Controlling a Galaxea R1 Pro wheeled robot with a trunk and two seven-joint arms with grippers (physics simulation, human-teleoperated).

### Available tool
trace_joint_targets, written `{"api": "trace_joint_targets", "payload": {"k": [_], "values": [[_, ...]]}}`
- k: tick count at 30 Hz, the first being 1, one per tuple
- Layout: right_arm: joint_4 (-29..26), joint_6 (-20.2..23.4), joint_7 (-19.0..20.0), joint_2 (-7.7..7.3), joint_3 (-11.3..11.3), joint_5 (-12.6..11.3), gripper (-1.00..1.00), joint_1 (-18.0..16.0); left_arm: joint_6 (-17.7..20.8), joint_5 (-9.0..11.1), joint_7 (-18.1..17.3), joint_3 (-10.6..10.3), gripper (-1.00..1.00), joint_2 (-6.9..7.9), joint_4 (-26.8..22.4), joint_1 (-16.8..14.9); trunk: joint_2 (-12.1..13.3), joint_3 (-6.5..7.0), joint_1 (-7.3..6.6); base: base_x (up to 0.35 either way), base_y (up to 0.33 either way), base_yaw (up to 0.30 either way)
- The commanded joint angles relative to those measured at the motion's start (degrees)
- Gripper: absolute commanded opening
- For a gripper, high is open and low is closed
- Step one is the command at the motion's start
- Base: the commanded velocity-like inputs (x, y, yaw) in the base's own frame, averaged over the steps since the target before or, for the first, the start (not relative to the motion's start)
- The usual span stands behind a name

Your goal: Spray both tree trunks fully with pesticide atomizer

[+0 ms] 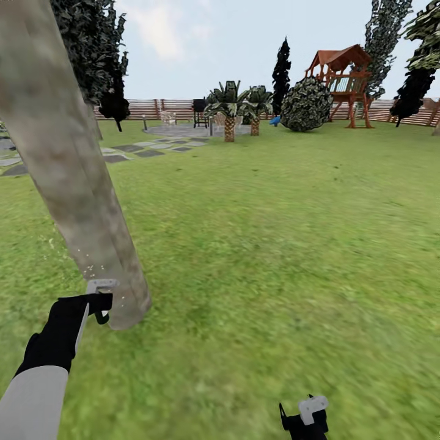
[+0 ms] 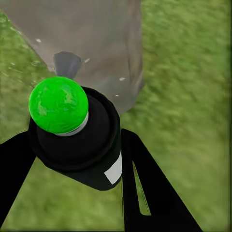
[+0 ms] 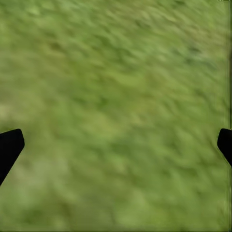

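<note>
At trunk base: left gripper point(image 2: 72, 159) pinching atomizer point(image 2: 72, 133), nozzle beside tree trunk point(image 1: 73, 177), few pesticide point(image 1: 90, 267) specks. Right gripper point(image 3: 116, 145) spread over lawn point(image 1: 275, 244). Risk: upper trunk likely stays uncovered.

Tree trunk point(image 1: 73, 183) fills the left of the frame, leaning down to the lawn point(image 1: 275, 256) at lower left. Left hand point(image 1: 101, 299) sits right at its base — atomizer point(image 2: 77, 135) between the fingers, just before the bark. Right hand point(image 1: 305, 418) at the bottom edge, right of centre — well apart. Palms point(image 1: 235, 110), playhouse point(image 1: 342, 79) and fence point(image 1: 171, 109) lie far behind, across the top.
</note>
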Motion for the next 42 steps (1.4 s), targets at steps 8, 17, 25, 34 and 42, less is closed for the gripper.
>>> {"api": "trace_joint_targets", "payload": {"k": [8,17,25,34,42], "values": [[0.0,0.0,0.0,0.00,0.0,0.0,1.00,0.0,0.0,-0.2,0.2,0.1,-1.00,0.00,0.0,0.0,0.0,0.00,0.00,0.089,-0.272,0.234],[0.0,0.0,0.0,0.00,-0.1,0.0,1.00,0.0,-0.1,-0.2,0.4,0.3,-1.00,0.27,-0.2,-0.7,0.0,0.00,0.00,0.140,-0.266,0.052],[-0.1,0.0,0.0,0.00,0.0,0.0,1.00,0.0,-0.2,-0.1,0.6,0.5,-1.00,0.00,-3.0,-0.2,0.0,0.00,0.00,0.116,-0.266,0.000],[-0.1,0.0,0.0,0.00,0.0,0.0,1.00,0.0,-0.8,-0.2,3.9,6.6,-1.00,1.33,-1.0,1.5,0.0,0.00,0.00,0.054,-0.266,0.207],[-0.1,0.0,0.0,0.00,0.0,0.0,1.00,0.0,-0.8,0.3,4.9,6.4,-1.00,0.17,3.6,2.5,0.0,0.00,0.00,0.001,-0.266,0.278]]}}
